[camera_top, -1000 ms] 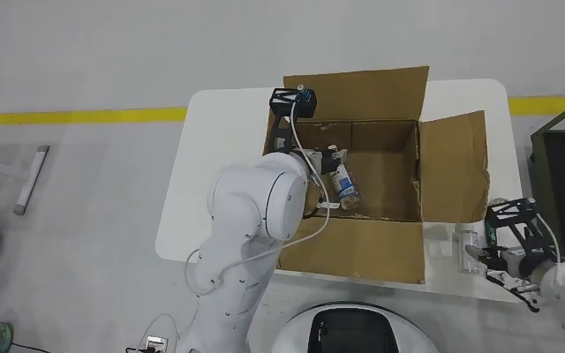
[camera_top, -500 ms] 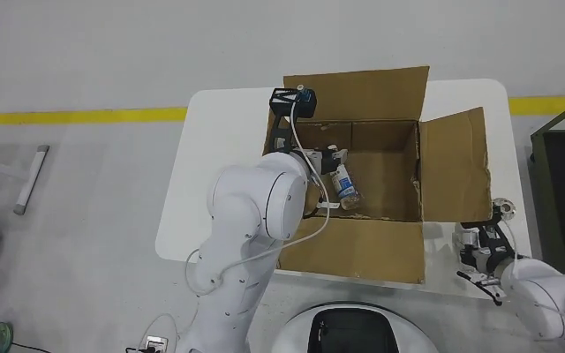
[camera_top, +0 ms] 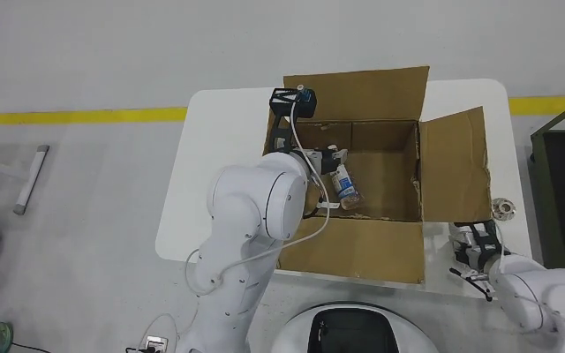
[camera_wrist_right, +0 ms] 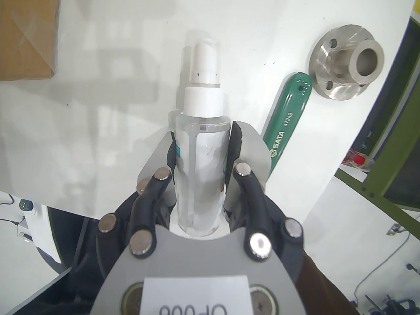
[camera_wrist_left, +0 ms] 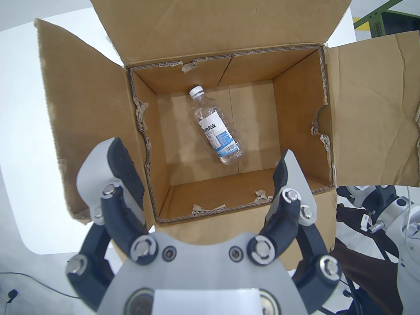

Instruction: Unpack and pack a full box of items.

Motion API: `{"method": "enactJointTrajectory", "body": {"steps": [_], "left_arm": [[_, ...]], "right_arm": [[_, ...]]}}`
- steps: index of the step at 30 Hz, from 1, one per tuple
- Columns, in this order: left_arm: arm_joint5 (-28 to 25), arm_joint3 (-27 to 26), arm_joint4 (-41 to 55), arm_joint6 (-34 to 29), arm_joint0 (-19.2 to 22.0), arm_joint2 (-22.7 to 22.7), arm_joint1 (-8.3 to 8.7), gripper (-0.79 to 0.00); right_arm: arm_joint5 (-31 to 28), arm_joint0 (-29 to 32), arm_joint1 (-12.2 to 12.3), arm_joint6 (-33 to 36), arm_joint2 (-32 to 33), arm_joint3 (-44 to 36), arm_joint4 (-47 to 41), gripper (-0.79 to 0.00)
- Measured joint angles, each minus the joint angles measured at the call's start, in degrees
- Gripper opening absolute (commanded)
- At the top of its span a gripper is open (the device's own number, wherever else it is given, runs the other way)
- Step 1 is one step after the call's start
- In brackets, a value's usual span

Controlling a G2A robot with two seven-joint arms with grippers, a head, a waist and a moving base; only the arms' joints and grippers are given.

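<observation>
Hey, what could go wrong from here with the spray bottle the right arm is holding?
The right jaws pinch the spray bottle on its smooth clear body, so it may slip. The green-handled tool lies right beside them and could get knocked. If it goes into the box, the open side flap could snag it.

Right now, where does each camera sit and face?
Top: above the arms, facing down on table and box; both arms show.
Left wrist: over the box, facing into it; open left pincer shows.
Right wrist: beside the box, facing the table; right pincer grips spray bottle.
Shared: top and left wrist both show the bottle inside.
</observation>
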State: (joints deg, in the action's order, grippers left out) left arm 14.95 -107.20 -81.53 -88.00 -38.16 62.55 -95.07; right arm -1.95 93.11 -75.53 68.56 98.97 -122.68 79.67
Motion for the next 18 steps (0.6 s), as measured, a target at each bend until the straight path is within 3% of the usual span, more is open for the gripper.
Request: {"method": "enactJointTrajectory", "body": {"steps": [5,9,15,18], "left_arm": [[0.0,0.0,0.0,0.0,0.0,0.0,0.0,0.0],[0.0,0.0,0.0,0.0,0.0,0.0,0.0,0.0],[-0.75,-1.26,0.16,2.98,-1.6,0.47,0.12,0.0],[-1.53,-3.71,-1.94,5.42,-2.75,1.07,0.33,0.0]], "right_arm": [[2.79,-1.11,0.09,0.04,4.33,-1.17,-4.65,-0.785],[6.69,-3.99,0.14,-1.2,13.09,-4.1,-16.77,-0.785],[6.85,-8.26,0.7,-0.59,24.38,-10.29,-36.66,-0.785],[4.49,-10.6,1.31,0.82,26.51,-12.07,-44.0,-0.785]]}}
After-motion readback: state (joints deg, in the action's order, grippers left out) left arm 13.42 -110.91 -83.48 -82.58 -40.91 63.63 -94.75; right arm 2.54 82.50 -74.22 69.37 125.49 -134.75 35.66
